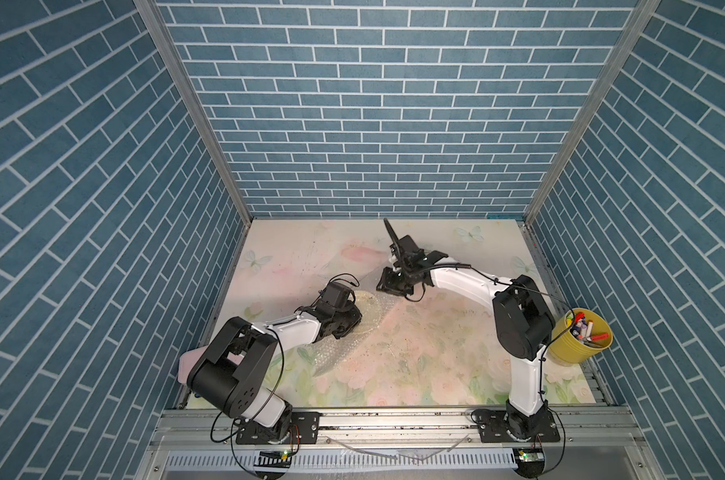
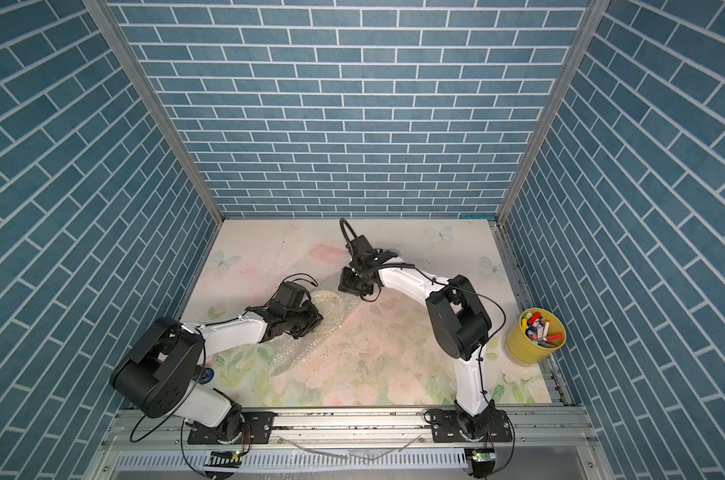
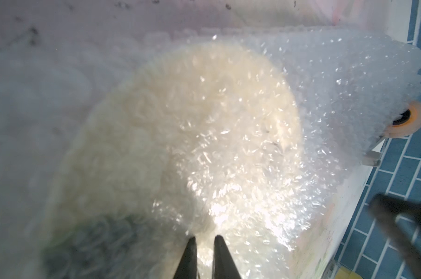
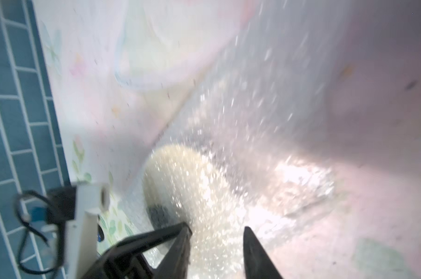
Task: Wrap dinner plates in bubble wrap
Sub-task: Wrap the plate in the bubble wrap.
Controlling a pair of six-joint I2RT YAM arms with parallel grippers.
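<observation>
plate under the wrap, left nipping, right spread

in both top views the plate (image 1: 368, 311) lies left of the table (image 1: 435, 382) centre, bubble wrap (image 1: 336, 353) draped over it and trailing toward the front; the left gripper (image 1: 348, 322) sits over the plate's left side; the right gripper (image 1: 388, 284) is just beyond it; left wrist: jaws almost together, nipping a ridge of wrap over the cream plate; right wrist: jaws spread wide above the wrapped plate.

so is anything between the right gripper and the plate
Only the bubble wrap: a layer of it lies over the plate, which shows through as a cream shape. The right gripper is open above that layer. Nothing else visible stands between them.
</observation>
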